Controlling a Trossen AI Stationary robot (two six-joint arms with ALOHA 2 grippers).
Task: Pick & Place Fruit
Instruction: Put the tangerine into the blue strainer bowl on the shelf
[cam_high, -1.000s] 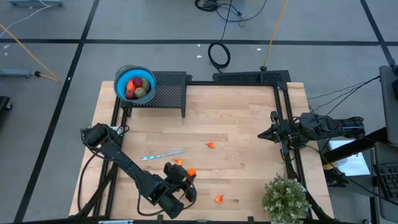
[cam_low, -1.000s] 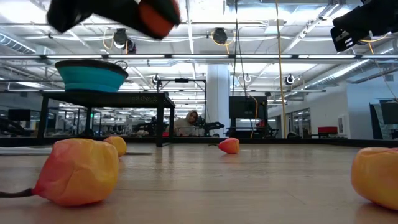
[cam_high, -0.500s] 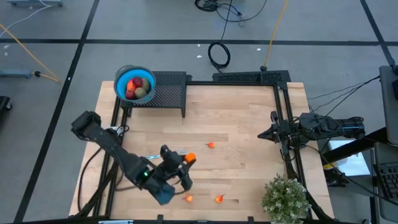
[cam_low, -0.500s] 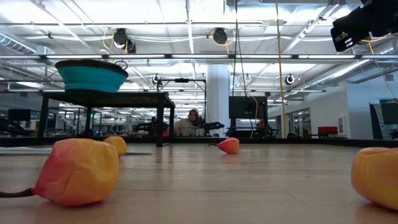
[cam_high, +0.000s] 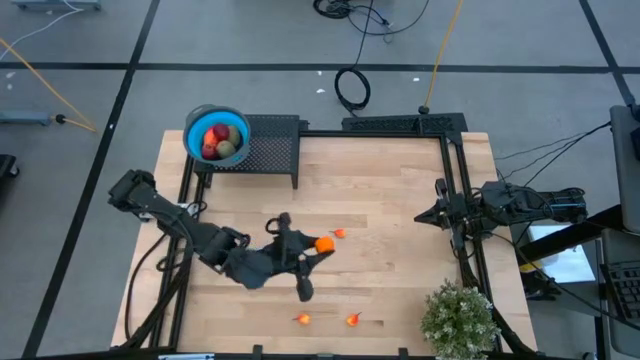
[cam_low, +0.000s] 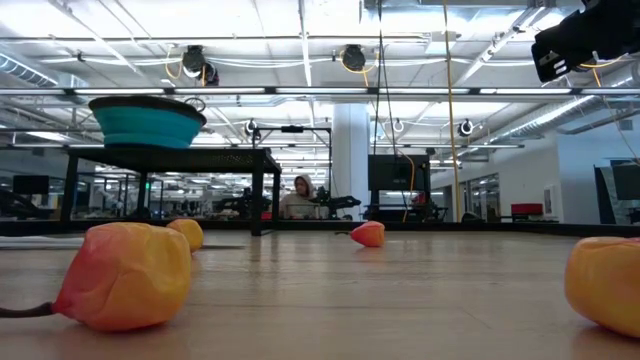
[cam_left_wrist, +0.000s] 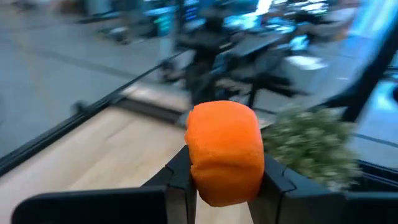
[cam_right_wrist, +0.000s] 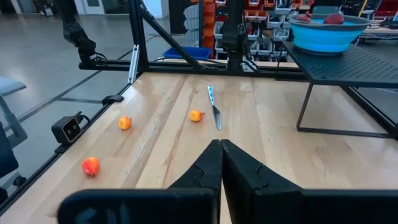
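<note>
Left gripper (cam_high: 318, 247) clamped on orange fruit (cam_high: 324, 244), now swung from near edge toward table middle; bowl (cam_high: 216, 135) delivery judged underway.

High: straight down over whole table (cam_high: 400, 190). Low: level at tabletop, facing the room, very near fruit (cam_low: 125, 275). Left wrist: close behind held orange (cam_left_wrist: 225, 152). Right wrist: from table edge toward bowl (cam_right_wrist: 326, 31), shared with high and low.
</note>
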